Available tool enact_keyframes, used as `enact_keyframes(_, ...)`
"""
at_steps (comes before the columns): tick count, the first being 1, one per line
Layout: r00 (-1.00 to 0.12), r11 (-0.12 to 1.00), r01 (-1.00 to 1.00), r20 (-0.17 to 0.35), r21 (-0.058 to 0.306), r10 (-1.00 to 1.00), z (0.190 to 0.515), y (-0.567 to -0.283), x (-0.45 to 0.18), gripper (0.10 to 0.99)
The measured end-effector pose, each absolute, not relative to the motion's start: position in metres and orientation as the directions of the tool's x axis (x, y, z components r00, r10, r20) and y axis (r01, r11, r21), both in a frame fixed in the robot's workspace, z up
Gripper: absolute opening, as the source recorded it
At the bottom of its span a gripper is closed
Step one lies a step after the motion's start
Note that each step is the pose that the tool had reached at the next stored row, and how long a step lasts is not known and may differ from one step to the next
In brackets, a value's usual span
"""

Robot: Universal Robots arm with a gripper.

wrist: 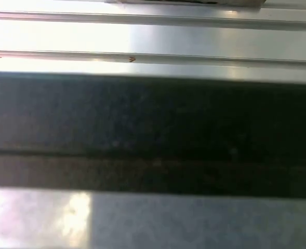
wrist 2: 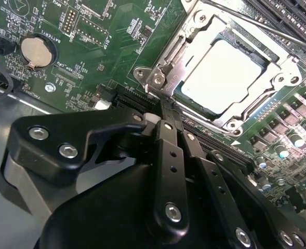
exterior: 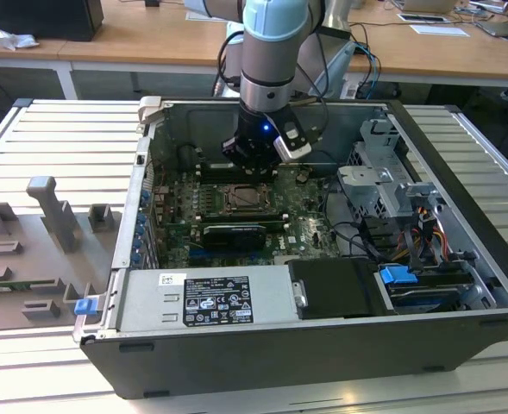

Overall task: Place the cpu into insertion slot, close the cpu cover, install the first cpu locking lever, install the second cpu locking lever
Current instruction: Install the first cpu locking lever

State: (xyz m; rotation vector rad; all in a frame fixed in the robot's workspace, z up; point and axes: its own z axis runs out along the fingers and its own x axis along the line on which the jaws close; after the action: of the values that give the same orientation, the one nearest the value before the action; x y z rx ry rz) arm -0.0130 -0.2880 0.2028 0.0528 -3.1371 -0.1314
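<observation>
Robotics lab or electronics workshop. Open desktop computer case (exterior: 322,285) lies on its side on a ribbed aluminium worktop (exterior: 55,138), green motherboard (exterior: 236,216) exposed. Grey fixture blocks (exterior: 55,216) stand on the worktop at the exterior view's left. Wooden desks (exterior: 150,43) behind carry papers, cables and dark equipment. Industrial robot arm (exterior: 271,52) reaches down into the case.

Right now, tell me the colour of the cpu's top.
Pale silver-grey, almost white under the glare. The cpu shows best in the second wrist view.
</observation>
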Motion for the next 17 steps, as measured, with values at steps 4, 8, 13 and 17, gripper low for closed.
enact_keyframes(4,-0.999,0.996,-0.033,0.0,0.082,-0.033,0.201,-0.288,-0.013,0.106)
enact_keyframes(8,-0.999,0.996,-0.033,0.0,0.086,-0.033,0.201,-0.288,-0.013,0.106)
enact_keyframes(13,-0.999,0.995,-0.033,0.0,0.091,-0.033,0.208,-0.288,-0.013,0.106)
enact_keyframes(17,-0.999,0.995,-0.034,0.0,0.091,-0.034,0.215,-0.288,-0.013,0.106)
